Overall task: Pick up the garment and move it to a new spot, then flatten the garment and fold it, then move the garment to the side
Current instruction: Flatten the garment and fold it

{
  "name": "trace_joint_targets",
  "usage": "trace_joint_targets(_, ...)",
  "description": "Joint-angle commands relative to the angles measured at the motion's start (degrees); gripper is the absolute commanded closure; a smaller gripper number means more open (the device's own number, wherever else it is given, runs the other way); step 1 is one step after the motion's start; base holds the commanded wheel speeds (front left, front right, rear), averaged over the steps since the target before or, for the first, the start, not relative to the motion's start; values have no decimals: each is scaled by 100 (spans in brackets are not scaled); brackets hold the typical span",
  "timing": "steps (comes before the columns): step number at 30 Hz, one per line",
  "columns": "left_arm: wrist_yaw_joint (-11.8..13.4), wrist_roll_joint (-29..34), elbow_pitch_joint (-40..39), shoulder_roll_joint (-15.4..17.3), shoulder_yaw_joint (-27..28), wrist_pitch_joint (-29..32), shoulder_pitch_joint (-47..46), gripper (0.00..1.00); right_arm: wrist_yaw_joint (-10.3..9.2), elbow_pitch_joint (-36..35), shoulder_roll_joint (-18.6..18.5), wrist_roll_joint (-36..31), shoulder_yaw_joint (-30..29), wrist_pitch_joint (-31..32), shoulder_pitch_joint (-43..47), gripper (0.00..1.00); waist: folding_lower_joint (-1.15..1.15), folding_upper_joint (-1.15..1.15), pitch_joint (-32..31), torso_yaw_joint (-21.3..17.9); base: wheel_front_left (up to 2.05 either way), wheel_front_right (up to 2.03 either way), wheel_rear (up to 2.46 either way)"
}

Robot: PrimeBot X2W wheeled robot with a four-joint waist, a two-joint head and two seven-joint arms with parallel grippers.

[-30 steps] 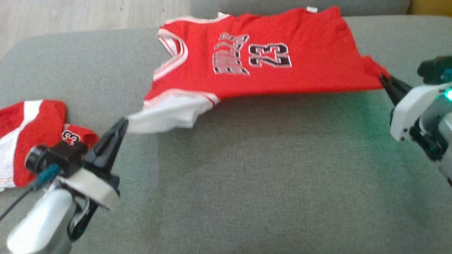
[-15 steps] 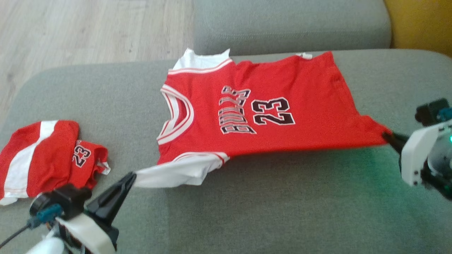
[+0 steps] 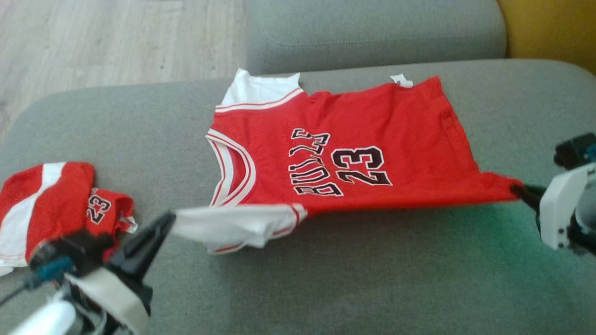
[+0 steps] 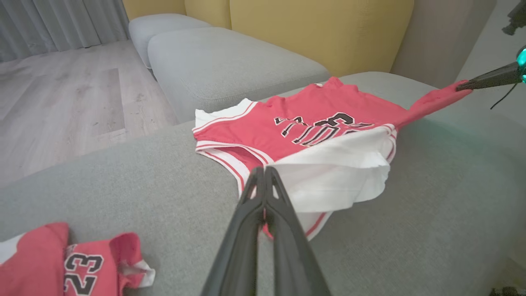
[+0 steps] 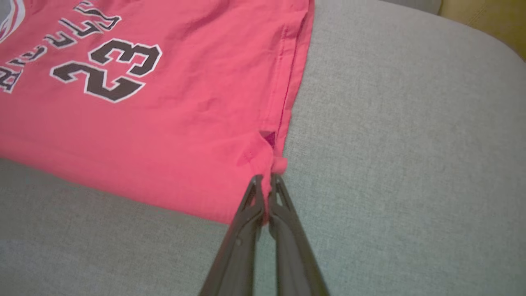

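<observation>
Head view: big grey sofa cushion (image 3: 354, 279) under everything | red 23 jersey (image 3: 372, 121) spread across its middle, near edge pulled up off the fabric | smaller red-and-white garment (image 3: 51, 204) bunched off to my left | my left gripper (image 3: 168, 219) pinched tight on the white sleeve, right gripper (image 3: 516, 190) clamped on the hem corner

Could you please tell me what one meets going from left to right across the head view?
Small red-and-white garment → left gripper, jaws shut → red jersey, held at both ends → right gripper, jaws shut.
</observation>
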Motion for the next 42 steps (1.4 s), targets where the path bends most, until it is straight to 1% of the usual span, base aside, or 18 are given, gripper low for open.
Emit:
trace_joint_targets(1, 37, 66, -50, 190, 395, 1, -510, 100, 37, -53, -144, -63, -140, 22, -239, 100, 0, 0, 105, -22, 0, 0, 0)
trace_joint_targets(8, -83, 159, 269, 82, 406, 117, -1146, 100, 37, 4, 29, -262, -290, 206, -629, 100, 0, 0, 526, -39, 0, 0, 0)
trace_joint_targets(13, -233, 282, 565, -108, 217, 252, -1695, 100, 37, 160, 219, -458, -264, 306, -852, 100, 0, 0, 767, -27, 0, 0, 0)
trace_joint_targets(18, -326, 353, 989, -297, -16, 334, -2136, 100, 37, 382, 426, -602, -212, 285, -1015, 100, 0, 0, 889, -17, 0, 0, 0)
trace_joint_targets(31, -391, 349, 1896, -681, -522, 221, -2966, 100, 37, 817, 717, -691, 8, 149, -1313, 100, 0, 0, 1172, -21, 0, 0, 0)
trace_joint_targets(36, -395, 342, 2205, -779, -872, 167, -3364, 100, 37, 956, 809, -625, 90, 117, -1461, 100, 0, 0, 1319, -78, 0, 0, 0)
trace_joint_targets(37, -395, 367, 2303, -798, -919, 131, -3446, 78, 37, 981, 836, -624, 107, 98, -1497, 61, 0, 0, 1340, -91, 0, 0, 0)
trace_joint_targets(38, -395, 385, 2426, -834, -935, 87, -3522, 0, 37, 1006, 863, -625, 120, 68, -1534, 0, 0, 0, 1357, -103, 0, 0, 0)
trace_joint_targets(40, -392, 418, 2682, -950, -915, -70, -3671, 0, 37, 1062, 919, -612, 100, -65, -1613, 0, 0, 0, 1383, -123, 0, 0, 0)
trace_joint_targets(42, -305, 443, 2937, -1089, -827, -307, -3802, 0, 37, 1173, 965, -643, 59, -264, -1691, 0, 0, 0, 1381, -141, 0, 0, 0)
